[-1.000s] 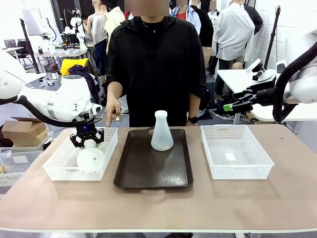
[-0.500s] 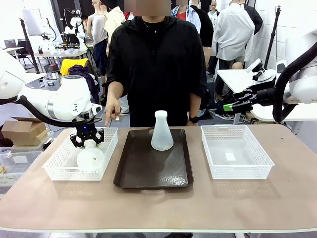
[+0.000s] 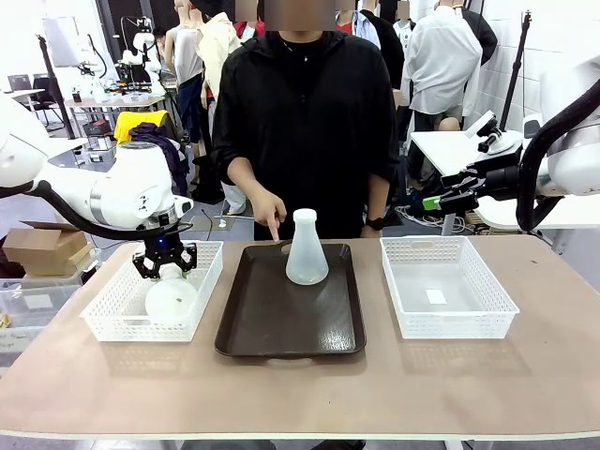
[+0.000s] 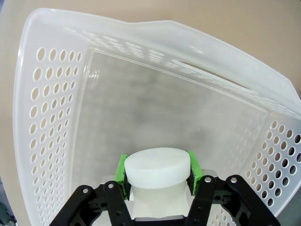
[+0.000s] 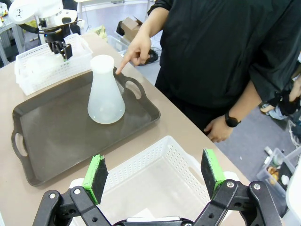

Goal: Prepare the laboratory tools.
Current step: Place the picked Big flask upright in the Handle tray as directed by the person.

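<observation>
In the left basket (image 3: 117,309), the left gripper (image 4: 157,172) squeezes tight on the neck of one flask (image 3: 171,296); lift it straight up, slowly. The other flask (image 3: 307,249) stands on the tray (image 3: 281,323) in the middle, where a person's hand (image 3: 270,210) points. Far right, the right gripper (image 5: 155,176) hangs wide open, empty.

I see two frosted white flasks (image 3: 307,251), white perforated baskets (image 3: 448,286) left and right, a dark brown tray (image 3: 281,323), green gripper pads (image 5: 95,177), tan table (image 3: 375,394).
</observation>
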`<state>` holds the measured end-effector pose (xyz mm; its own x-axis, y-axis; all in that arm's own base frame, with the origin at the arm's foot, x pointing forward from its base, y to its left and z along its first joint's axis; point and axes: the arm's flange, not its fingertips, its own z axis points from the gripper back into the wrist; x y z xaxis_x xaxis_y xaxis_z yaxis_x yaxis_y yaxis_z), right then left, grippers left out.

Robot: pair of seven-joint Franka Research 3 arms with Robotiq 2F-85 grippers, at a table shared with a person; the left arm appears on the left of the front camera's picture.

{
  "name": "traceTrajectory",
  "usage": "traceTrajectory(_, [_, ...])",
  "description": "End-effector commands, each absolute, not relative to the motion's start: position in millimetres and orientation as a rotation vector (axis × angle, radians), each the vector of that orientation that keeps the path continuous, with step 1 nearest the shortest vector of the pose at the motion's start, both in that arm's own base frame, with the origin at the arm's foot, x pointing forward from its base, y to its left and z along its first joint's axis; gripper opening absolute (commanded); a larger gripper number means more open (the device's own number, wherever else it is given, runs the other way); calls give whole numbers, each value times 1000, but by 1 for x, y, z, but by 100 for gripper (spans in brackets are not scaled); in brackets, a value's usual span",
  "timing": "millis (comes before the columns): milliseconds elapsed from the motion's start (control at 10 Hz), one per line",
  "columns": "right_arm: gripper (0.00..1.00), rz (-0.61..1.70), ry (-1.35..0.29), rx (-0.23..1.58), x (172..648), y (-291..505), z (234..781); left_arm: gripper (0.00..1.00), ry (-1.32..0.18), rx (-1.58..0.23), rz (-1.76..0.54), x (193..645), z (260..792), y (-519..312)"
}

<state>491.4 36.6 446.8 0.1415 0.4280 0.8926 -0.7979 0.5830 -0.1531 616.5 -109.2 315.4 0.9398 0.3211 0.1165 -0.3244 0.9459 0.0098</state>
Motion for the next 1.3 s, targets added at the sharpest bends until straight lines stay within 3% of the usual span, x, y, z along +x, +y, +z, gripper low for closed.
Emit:
traceTrajectory(0, [100,920,-1103,404,491,37,447,0,-134,46,286,627,323,-118])
traceTrajectory(300, [100,920,-1103,404,491,37,447,0,-108,116,329,626,326,-120])
traceTrajectory(400, [100,920,-1103,404,491,37,447,0,-137,40,294,621,324,-119])
traceTrajectory(1200, [100,920,-1103,404,491,37,447,0,-137,40,294,621,324,-119])
